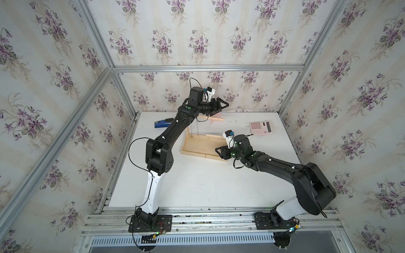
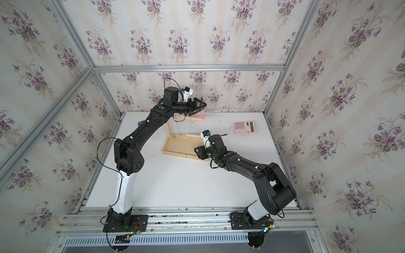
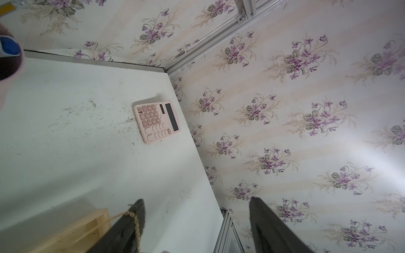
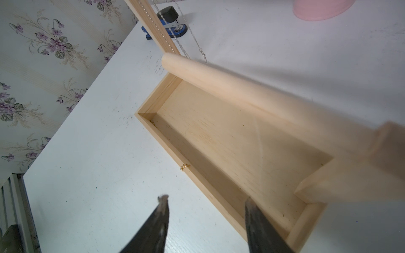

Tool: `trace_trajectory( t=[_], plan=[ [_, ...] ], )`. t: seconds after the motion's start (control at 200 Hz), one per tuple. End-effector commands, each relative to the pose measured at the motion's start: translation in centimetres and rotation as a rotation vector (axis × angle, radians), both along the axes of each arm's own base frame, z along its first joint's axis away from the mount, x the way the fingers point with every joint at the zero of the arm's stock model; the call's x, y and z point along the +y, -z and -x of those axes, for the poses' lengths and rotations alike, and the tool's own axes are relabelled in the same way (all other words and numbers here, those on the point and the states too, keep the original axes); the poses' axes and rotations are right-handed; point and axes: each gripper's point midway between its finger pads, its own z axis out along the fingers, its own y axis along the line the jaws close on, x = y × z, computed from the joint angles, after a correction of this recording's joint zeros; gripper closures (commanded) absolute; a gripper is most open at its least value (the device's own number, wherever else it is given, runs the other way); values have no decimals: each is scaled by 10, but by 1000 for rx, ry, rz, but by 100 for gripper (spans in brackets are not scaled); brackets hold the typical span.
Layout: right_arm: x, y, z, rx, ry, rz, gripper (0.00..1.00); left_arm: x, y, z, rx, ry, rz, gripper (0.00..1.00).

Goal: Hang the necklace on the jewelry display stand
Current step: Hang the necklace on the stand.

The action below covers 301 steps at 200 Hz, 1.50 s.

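Over the top bar (image 1: 215,119) of the jewelry display stand (image 1: 203,147), the left gripper (image 1: 219,107) hangs with its fingers spread wide and pinching nothing. Its wrist view shows the same gap in the left gripper (image 3: 196,199). The necklace (image 3: 131,213), a thin golden-brown strand, lies draped across one finger (image 3: 133,232) rather than clamped. Whether it also rests on the bar cannot be told from these views.

The pale wooden stand sits mid-table on the white table (image 1: 197,186). Its shallow tray (image 4: 166,151) is seen from the right wrist, with the round bar (image 4: 219,78) crossing above it. Fine silver chains (image 4: 198,47) hang from the bar's far end. A small gold link (image 4: 185,166) lies against the tray's outer wall.

The right gripper (image 1: 219,151) hovers low at the tray's near right corner. Its fingers are spread as well, and the right gripper (image 4: 206,198) holds nothing.

A pink calculator (image 1: 262,127) lies toward the back right of the table, and a blue stapler (image 1: 163,123) toward the back left, both well apart from the stand.
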Motion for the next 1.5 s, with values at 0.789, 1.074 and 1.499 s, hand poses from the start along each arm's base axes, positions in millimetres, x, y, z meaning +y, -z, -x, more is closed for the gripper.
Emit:
trace_trajectory(
  t=[0.789,1.074,1.499],
  plan=[
    [5,3,3,14,-1,29,45,52,-3,74,-34,14,-329,4],
    [8,9,4,25,-6,41,45,57,12,95,-16,29,-357,4],
    [6,-20,2,-43,23,65,47,99,34,138,-122,-31,-561,0]
  ],
)
